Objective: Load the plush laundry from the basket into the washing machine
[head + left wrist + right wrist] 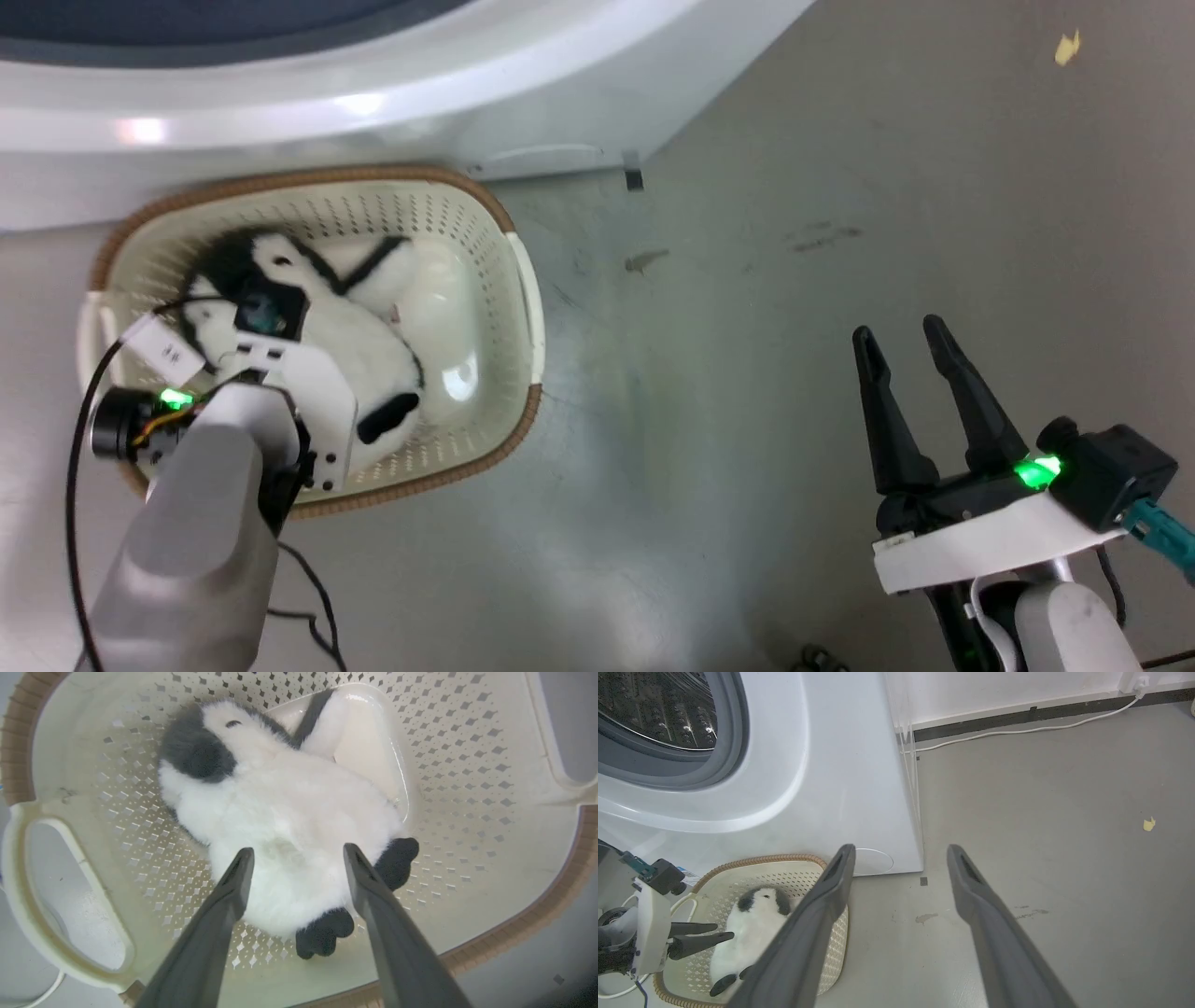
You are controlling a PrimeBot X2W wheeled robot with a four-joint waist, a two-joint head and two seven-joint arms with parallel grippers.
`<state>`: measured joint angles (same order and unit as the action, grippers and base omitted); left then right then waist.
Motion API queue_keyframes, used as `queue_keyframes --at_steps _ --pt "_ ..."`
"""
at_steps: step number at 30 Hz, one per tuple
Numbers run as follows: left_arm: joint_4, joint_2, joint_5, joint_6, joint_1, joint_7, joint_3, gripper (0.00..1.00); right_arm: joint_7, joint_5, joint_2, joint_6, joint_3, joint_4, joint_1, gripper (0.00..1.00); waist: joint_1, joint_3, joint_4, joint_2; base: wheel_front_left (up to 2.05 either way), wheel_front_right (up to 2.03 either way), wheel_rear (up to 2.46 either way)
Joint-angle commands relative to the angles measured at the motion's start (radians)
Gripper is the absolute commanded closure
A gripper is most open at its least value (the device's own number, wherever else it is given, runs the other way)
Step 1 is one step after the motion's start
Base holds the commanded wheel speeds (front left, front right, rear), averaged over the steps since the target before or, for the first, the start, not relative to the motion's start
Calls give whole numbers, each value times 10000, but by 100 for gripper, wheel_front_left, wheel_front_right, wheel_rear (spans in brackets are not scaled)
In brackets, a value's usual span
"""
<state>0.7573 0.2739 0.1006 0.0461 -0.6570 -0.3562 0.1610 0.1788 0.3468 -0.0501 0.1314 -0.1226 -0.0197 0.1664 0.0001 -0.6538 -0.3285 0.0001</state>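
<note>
The stuffed toy (280, 812) lies on its back on the floor of the basket (514, 924), head toward the far wall, black feet toward the near rim. The left gripper (299, 849) hangs over its lower belly with the two fingers spread apart, one on each side of the white fur. Whether the tips touch the fur I cannot tell. The right gripper (898, 329) is also spread and holds nothing, over bare floor (840, 187) well apart from the basket.

The likely trouble is a shallow pinch. If the fingers close on loose fur rather than the body, the toy could slide out on the way up. It is long and floppy, so a hold near the feet would probably leave the head dangling, and it could drag on the rim and tip or shift the light basket.

The basket sits just beside the front of the washing machine (840, 774), below the round opening with its grey seal and steel drum. The lift has to clear the white front panel, and a hanging limb might catch on the seal. A white cable (1017, 730) runs along the wall and a yellow scrap (1149, 823) lies on the floor, both well clear.
</note>
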Motion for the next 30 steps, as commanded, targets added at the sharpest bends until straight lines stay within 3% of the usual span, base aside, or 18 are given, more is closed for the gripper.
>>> queue_keyframes --at_steps 1,14,19,20,21,22,23,30 --pt "279 110 -58 -73 -387 -259 170 0 97 165 0 -5 -34 -74 191 0 -1 -294 -131 -1 0 0 0" --pt "1384 534 196 -627 -1747 -929 386 0 368 1131 0 -6 -67 -300 367 0 -1 -1641 -447 -1 0 0 0" --pt "1869 723 282 -603 -2069 -1080 559 0 472 1263 -1 -6 -178 -224 419 0 -1 -2089 -602 -1 0 0 0" --pt "1957 746 355 -590 -2133 -1093 544 19 493 1234 -1 -6 -144 -171 429 0 -1 -2169 -640 -1 0 0 0" --pt "2026 770 430 -593 -2202 -1061 522 51 514 1230 -1 -6 -76 -114 450 0 -1 -2245 -680 -1 0 0 0" --pt "2083 794 488 -582 -2264 -1001 520 93 535 1281 -1 -6 -27 -71 489 0 -1 -2318 -721 -1 0 0 0" --pt "2126 841 518 -558 -2323 -909 540 100 556 1333 -1 -6 15 -33 539 0 -1 -2380 -769 -1 0 0 0" --pt "2651 1158 836 -564 -2621 -592 573 100 702 1590 -1 -7 -57 171 972 0 -1 -2611 -1140 -1 0 0 0"
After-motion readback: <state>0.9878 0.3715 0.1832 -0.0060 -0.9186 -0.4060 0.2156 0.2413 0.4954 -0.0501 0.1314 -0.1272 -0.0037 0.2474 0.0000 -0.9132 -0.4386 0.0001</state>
